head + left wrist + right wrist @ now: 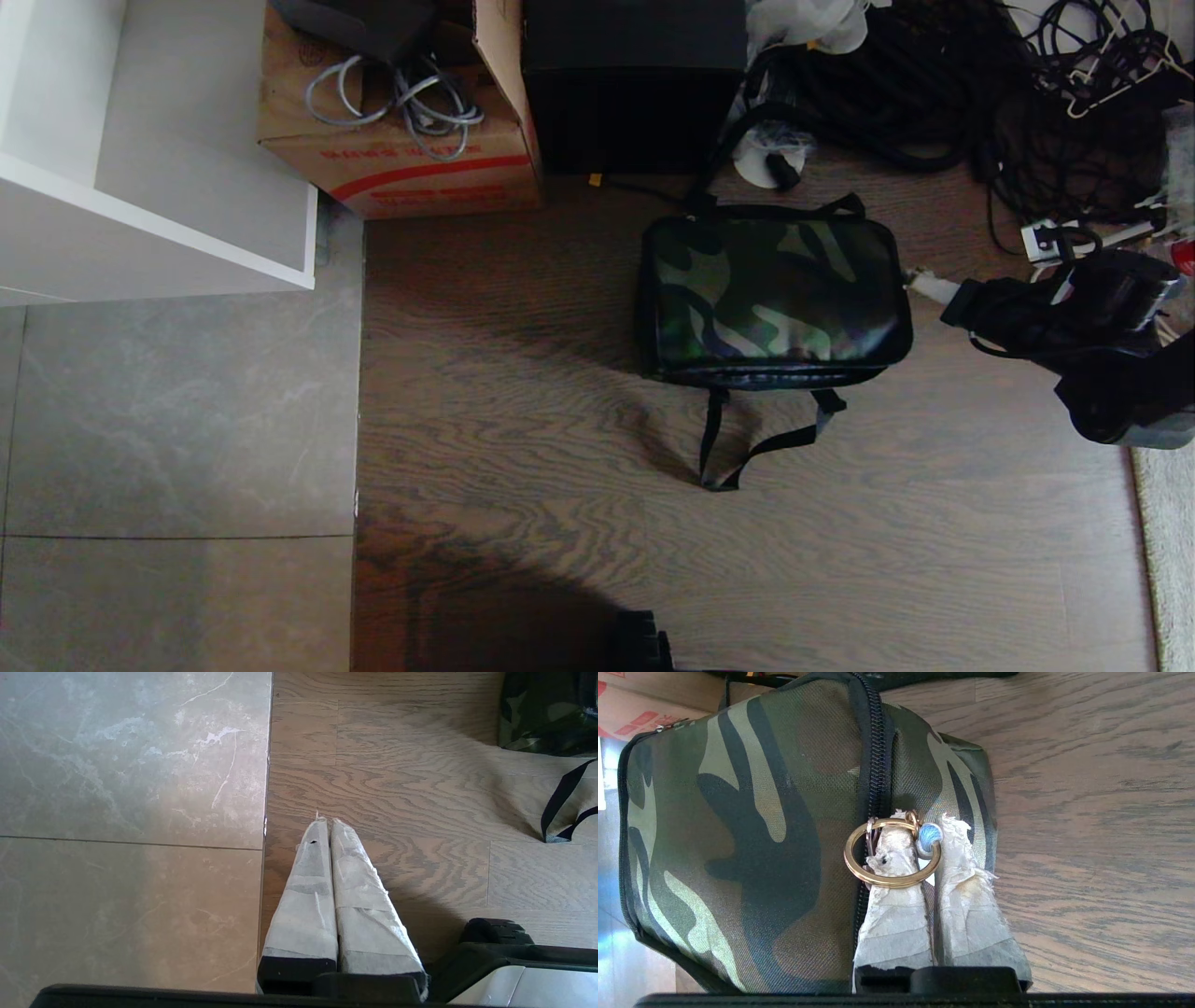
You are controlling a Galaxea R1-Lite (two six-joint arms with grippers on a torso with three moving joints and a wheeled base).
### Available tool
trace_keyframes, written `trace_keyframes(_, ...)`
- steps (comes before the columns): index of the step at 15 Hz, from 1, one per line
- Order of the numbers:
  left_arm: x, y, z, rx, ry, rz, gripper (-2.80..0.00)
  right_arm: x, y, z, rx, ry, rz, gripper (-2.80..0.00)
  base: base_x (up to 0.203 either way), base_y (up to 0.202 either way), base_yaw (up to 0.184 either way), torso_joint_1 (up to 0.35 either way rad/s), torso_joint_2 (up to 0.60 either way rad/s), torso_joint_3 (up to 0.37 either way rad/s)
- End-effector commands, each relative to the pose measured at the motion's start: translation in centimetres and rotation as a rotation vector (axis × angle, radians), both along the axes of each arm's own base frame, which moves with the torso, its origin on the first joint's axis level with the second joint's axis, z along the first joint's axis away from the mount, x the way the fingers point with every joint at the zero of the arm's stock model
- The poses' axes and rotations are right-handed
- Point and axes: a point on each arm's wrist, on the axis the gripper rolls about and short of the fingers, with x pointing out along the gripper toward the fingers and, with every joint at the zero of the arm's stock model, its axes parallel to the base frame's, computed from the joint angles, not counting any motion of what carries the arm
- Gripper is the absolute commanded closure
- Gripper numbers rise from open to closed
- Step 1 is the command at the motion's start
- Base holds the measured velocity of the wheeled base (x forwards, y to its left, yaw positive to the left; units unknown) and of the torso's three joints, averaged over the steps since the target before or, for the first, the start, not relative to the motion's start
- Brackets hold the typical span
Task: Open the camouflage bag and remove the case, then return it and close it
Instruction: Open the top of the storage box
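So the biggest thing first: the soft rectangular green-and-black camouflage bag with black trim [775,299] was seen lying flat on the dark wood-grain plank floor [523,439], zipped up all the way round as far as could be told, with its black straps trailing off the near edge. The flat black hard case was nowhere to be seen, so it was presumably zipped inside. Behind the bag a brown cardboard box with red stripes [392,149] and a tall black cabinet-like box [635,84] were parked against each other, with a big tangle of black cables [934,93] off to the right. The right gripper [920,840], its fingers wrapped in pale frayed tape, was pinched shut at the bag's right end on the gold metal key ring [892,851] hung off the zipper slider, with the little pale blue bead [930,835] caught right at the fingertips. The left gripper [327,823] was clenched on nothing and parked over the floor near the seam with the grey marble tiles [131,812], well apart from the bag. For the unzip to go well, the ring should probably be pulled along the line of the black zipper track [871,765] and kept low, not yanked upward, since nothing was holding the bag down and it could easily be dragged along instead of being opened. As for writing: some red print was visible on the cardboard box, but it couldn't be read, and no label was spotted on the bag.
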Motion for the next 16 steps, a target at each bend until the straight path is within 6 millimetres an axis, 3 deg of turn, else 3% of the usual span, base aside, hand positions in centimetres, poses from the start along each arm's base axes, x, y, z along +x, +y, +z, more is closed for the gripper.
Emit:
trace_keyframes(1, 0.0, 0.0, -0.2, 0.0, 0.006, 0.001, 0.0, 0.0, 0.0, 0.2, -0.003, -0.014, 0.004, 0.0, 0.0, 0.0, 0.0, 0.0, 0.0, 0.0)
trace_keyframes(16, 0.0, 0.0, -0.2, 0.0, 0.006, 0.001, 0.0, 1.1, -0.3, 0.5, -0.025, -0.088, -0.013, 0.0, 0.0, 0.0, 0.0, 0.0, 0.0, 0.0)
